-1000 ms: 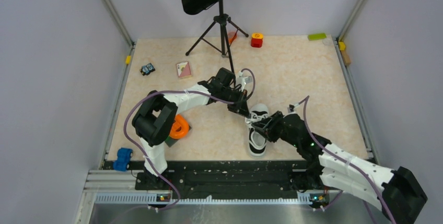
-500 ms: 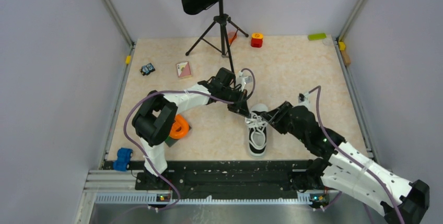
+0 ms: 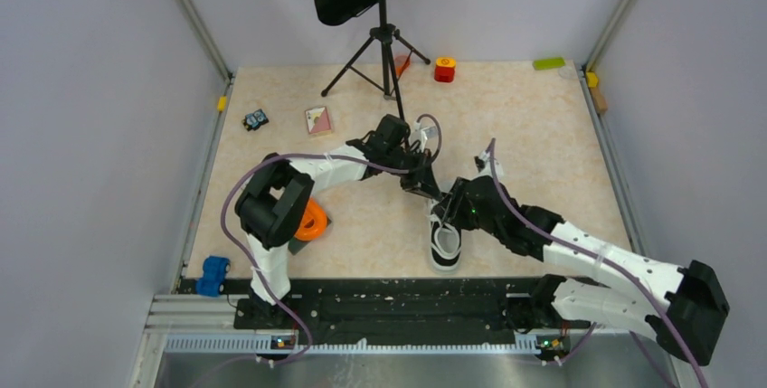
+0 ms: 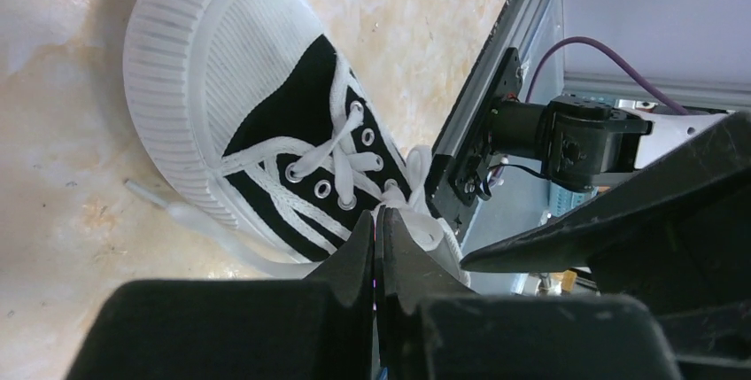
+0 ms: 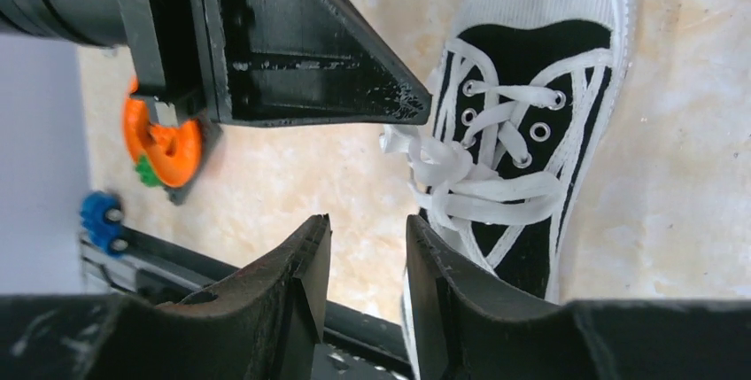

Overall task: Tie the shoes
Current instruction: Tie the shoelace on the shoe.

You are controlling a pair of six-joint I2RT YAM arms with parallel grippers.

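Sneaker (image 4: 266, 123): in the left wrist view we see the left gripper (image 4: 376, 222) clamped tight against its laces (image 4: 336, 163). Only the right wrist view shows the right gripper (image 5: 367, 229) parted, empty.

Lab robot cell: grey panel walls (image 3: 90, 135), aluminium frame rails (image 3: 362, 344).
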